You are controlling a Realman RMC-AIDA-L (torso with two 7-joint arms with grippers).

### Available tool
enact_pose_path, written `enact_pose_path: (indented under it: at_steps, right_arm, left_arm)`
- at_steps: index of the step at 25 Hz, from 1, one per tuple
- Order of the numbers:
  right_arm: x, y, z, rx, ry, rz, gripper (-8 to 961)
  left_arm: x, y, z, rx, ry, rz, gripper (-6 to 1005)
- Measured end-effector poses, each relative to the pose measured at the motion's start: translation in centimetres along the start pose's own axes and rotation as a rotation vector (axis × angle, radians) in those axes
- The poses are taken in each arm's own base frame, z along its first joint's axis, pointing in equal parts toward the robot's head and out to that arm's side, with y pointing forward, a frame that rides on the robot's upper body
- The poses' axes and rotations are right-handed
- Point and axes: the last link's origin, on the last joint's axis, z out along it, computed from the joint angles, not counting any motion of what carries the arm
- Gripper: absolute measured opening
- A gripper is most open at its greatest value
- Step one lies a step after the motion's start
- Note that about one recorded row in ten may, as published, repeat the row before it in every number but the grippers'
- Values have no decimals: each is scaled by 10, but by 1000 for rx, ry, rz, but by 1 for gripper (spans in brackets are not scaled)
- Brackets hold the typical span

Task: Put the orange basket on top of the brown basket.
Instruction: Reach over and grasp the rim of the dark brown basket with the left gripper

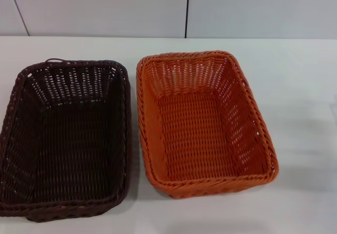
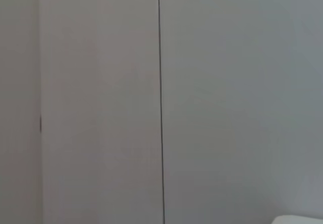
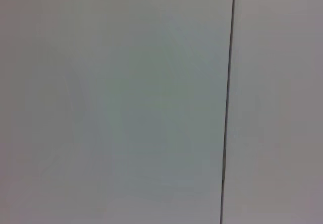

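1. Brown basket (image 1: 63, 139): lay nearest the camera, filling the lower left of the head view, its near rim running close to the bottom edge and its left side cut by the frame edge. Rectangular, dark woven sides sloping outward, braided rim. Upright on the table (image 1: 300, 86), interior bare.

2. Orange basket (image 1: 202, 126): stood at the centre of the head view, to the right of the brown basket. Same form and build, bright orange, upright, interior bare. Its left rim ran just beside the brown basket's right rim; the two did not touch. It rested on the table, not on the brown basket.

3. Table: white, plain surface, extending across the head view to the right and far edges.

4. Wall (image 1: 105, 7): pale panels behind the table, upper part of the head view, with a dark vertical seam (image 1: 186, 7). Both wrist views showed such panels and a seam, the left one also a white rounded edge at its lower right corner.

5. Left gripper, right gripper: neither appeared in any view; their finger state could not be told.
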Motion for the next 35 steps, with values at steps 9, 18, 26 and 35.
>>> enact_pose_path:
  at_steps: [9, 18, 26, 35]
  right_arm:
    - [-1, 0, 3, 4, 4, 6, 821]
    - [-7, 9, 5, -14, -23, 32, 821]
    - [-17, 6, -4, 19, -101, 65, 820]
    - [-20, 5, -11, 31, -131, 78, 820]
  left_arm:
    - [-1, 1, -1, 2, -6, -9, 807]
    - [0, 12, 6, -56, -12, 11, 806]
    - [12, 21, 35, -138, -67, -19, 801]
    - [89, 26, 47, -248, -182, 12, 795]
